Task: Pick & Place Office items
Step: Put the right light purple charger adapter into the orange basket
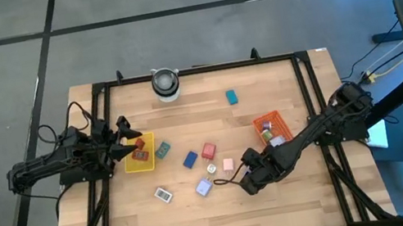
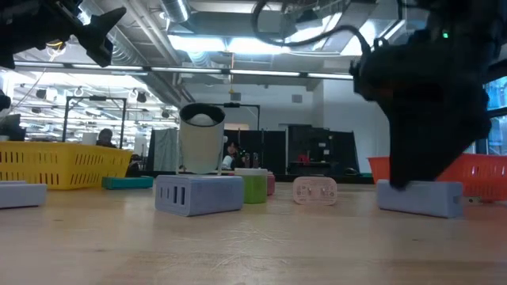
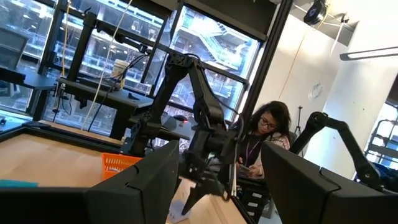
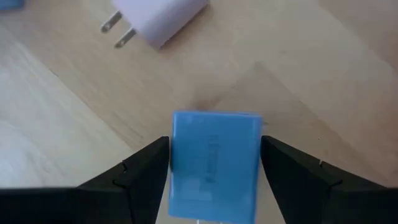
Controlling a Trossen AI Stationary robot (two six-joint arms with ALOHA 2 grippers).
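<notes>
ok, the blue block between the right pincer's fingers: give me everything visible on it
The blue block is a flat-faced rectangular piece with rounded corners, matte and plastic-looking, with faint raised lettering too small to read. It lies on the wooden table, between the two dark fingers of the right pincer, which flank its sides closely; contact cannot be confirmed. A lavender plug adapter with two metal prongs lies apart from it.

We see bare counter along the near edge, while small office items crowd the middle between 2 trays.
</notes>
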